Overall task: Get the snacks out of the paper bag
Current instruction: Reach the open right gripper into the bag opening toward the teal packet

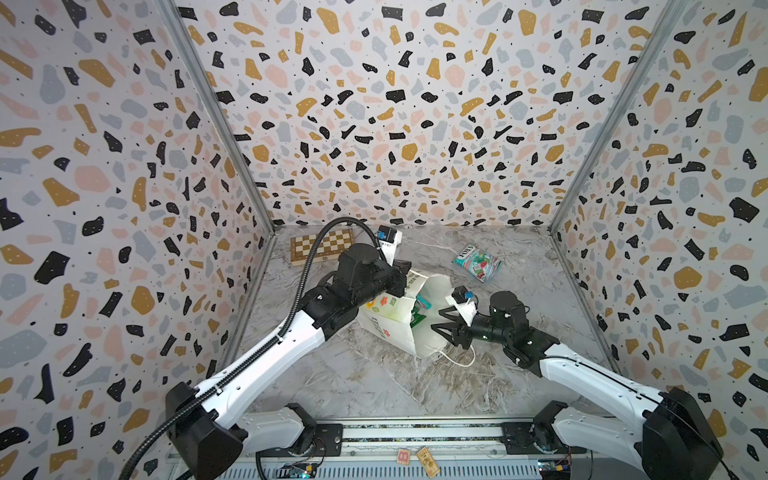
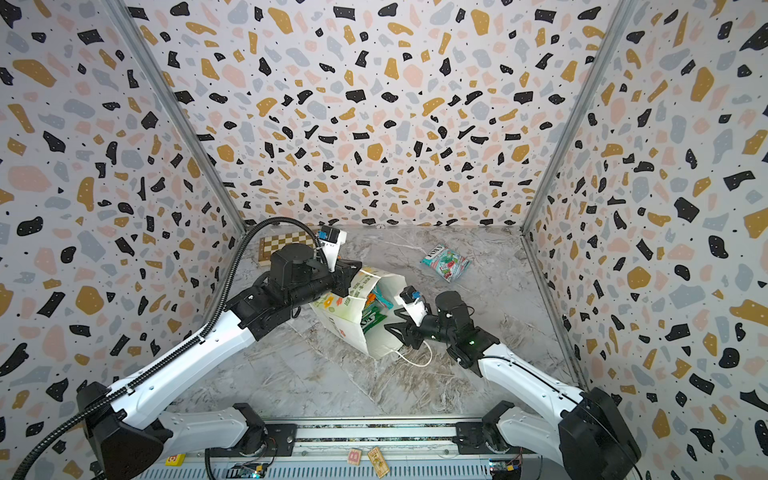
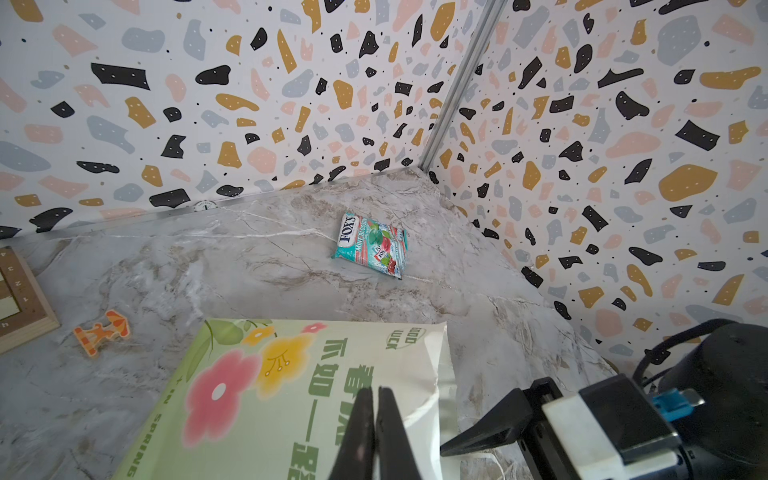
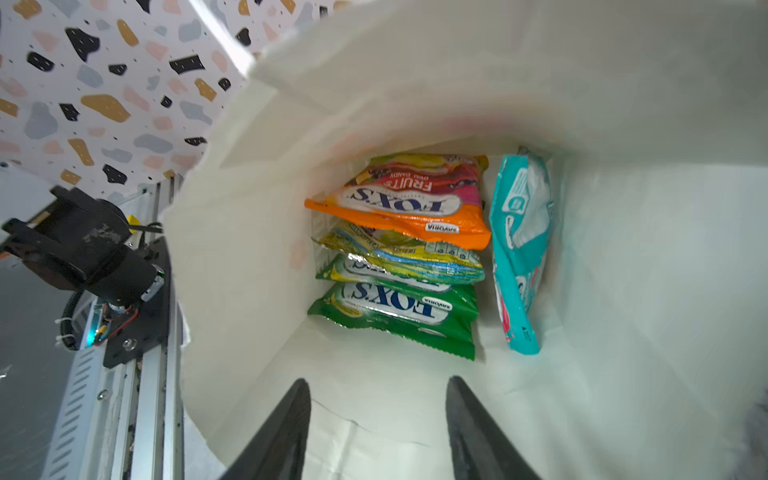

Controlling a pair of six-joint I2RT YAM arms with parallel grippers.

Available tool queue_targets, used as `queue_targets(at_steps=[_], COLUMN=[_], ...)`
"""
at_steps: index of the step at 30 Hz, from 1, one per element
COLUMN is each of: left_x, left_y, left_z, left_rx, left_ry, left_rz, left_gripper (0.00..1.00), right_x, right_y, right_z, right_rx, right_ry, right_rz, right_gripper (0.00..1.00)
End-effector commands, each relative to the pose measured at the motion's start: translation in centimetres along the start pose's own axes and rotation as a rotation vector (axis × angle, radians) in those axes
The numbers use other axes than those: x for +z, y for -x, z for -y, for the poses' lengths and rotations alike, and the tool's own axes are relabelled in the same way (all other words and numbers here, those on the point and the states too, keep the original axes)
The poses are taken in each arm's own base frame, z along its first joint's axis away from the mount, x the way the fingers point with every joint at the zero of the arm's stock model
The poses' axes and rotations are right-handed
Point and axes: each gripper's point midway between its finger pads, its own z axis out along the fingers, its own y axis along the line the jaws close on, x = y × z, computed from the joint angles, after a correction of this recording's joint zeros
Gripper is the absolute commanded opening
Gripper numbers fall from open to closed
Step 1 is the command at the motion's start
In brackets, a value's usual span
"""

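Observation:
The white paper bag (image 1: 390,320) (image 2: 345,320) lies tilted mid-table, its mouth facing my right arm. My left gripper (image 3: 376,390) (image 1: 405,272) is shut at the bag's upper rim, where the white cord handle (image 3: 419,411) meets its fingers. My right gripper (image 4: 379,382) (image 1: 442,328) stands open just inside the mouth with nothing between its fingers. Deep in the bag (image 4: 415,83) lie several snacks: an orange packet (image 4: 399,208), a yellow-green one (image 4: 407,257), a green one (image 4: 399,311) and a teal one (image 4: 519,249) on edge. Another teal packet (image 1: 478,262) (image 3: 372,243) lies on the table behind.
A wooden chessboard (image 1: 322,245) sits at the back left, with a small orange item (image 3: 102,330) near it. The bag's other cord handle (image 1: 457,359) trails on the marble table under my right gripper. Patterned walls close in three sides.

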Motion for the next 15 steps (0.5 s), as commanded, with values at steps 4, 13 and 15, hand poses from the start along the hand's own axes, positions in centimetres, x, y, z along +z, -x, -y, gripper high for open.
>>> queue_targets(at_steps=[4,13,15], left_x=[-0.7,-0.7,-0.7], left_y=[1.1,1.1,1.1], left_z=[0.7,0.9,1.0], left_rx=[0.007,0.008,0.009], left_ry=[-0.028,-0.042,-0.046], left_rz=[0.05,0.047,0.046], left_gripper=[0.0,0.0,0.0], right_x=[1.5,3.4,3.8], right_y=[0.0,-1.1,-1.3], right_z=[1.5,4.0,4.6], right_rx=[-0.068,-0.093,-0.097], right_ry=[-0.109,-0.247,-0.283], right_rz=[-0.059,-0.14,-0.154], right_gripper=[0.54,0.52,0.52])
